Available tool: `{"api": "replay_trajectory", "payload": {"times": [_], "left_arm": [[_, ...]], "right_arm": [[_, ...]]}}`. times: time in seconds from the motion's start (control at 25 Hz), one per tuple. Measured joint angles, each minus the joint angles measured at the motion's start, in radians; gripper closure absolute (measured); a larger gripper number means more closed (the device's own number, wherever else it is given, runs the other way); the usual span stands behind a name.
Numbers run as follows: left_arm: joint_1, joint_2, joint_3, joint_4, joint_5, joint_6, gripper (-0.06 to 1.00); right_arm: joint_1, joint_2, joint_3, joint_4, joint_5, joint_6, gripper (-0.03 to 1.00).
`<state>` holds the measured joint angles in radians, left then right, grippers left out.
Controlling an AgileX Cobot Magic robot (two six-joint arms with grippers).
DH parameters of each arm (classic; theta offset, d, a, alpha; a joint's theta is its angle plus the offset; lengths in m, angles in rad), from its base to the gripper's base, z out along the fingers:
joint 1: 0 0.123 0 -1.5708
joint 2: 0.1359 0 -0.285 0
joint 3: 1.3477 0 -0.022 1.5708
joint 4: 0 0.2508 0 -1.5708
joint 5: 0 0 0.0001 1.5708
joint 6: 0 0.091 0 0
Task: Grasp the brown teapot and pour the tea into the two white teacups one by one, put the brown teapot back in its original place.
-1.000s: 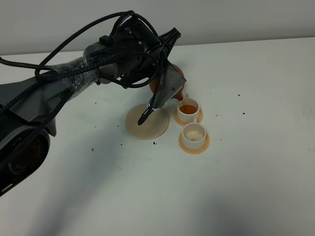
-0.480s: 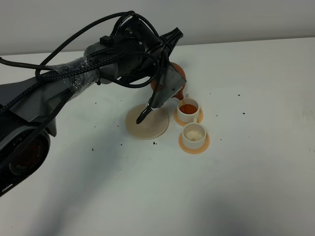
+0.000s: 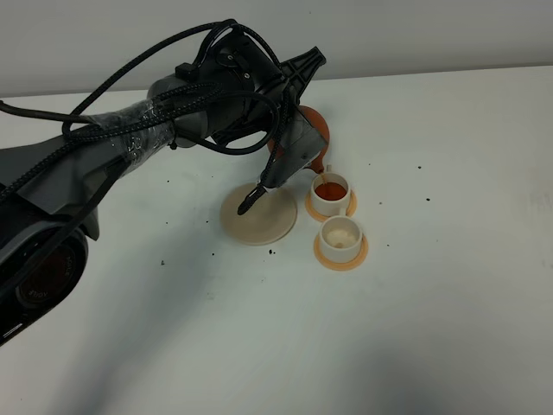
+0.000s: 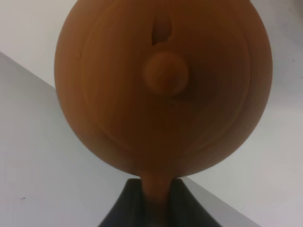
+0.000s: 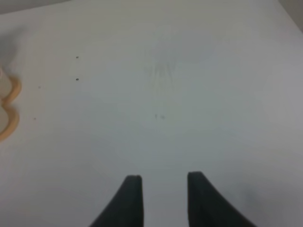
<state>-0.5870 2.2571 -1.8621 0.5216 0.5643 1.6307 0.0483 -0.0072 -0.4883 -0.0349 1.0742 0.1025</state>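
Note:
The brown teapot [image 3: 311, 128] hangs tilted in the air, its spout over the far white teacup [image 3: 330, 192], which holds orange tea. My left gripper [image 3: 289, 143] is shut on its loop handle. The left wrist view is filled by the teapot [image 4: 163, 85] with its knobbed lid, and the handle is pinched between the gripper [image 4: 156, 191] fingers. The near white teacup [image 3: 341, 233] shows a pale inside. The cream saucer [image 3: 259, 218] lies bare to the left of the cups. My right gripper [image 5: 164, 177] hovers over bare table with its fingers apart and nothing between them; it is out of the exterior high view.
Each cup stands on an orange coaster [image 3: 340, 256]. The coasters' edges [image 5: 8, 106] show at the side of the right wrist view. Small dark specks dot the white table [image 3: 432, 303]. The left arm and its cables [image 3: 130, 130] stretch in from the left.
The left gripper and teapot have risen a little and shifted slightly right over the far cup. The cups, the saucer and the right gripper have stayed put.

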Motion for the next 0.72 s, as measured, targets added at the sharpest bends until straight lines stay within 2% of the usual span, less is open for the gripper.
{"api": "replay_trajectory", "payload": {"times": [0.72], "left_arm": [[0.0, 0.0, 0.0, 0.0, -0.001, 0.019, 0.82]], "right_arm": [[0.0, 0.0, 0.0, 0.0, 0.0, 0.0, 0.72]]}}
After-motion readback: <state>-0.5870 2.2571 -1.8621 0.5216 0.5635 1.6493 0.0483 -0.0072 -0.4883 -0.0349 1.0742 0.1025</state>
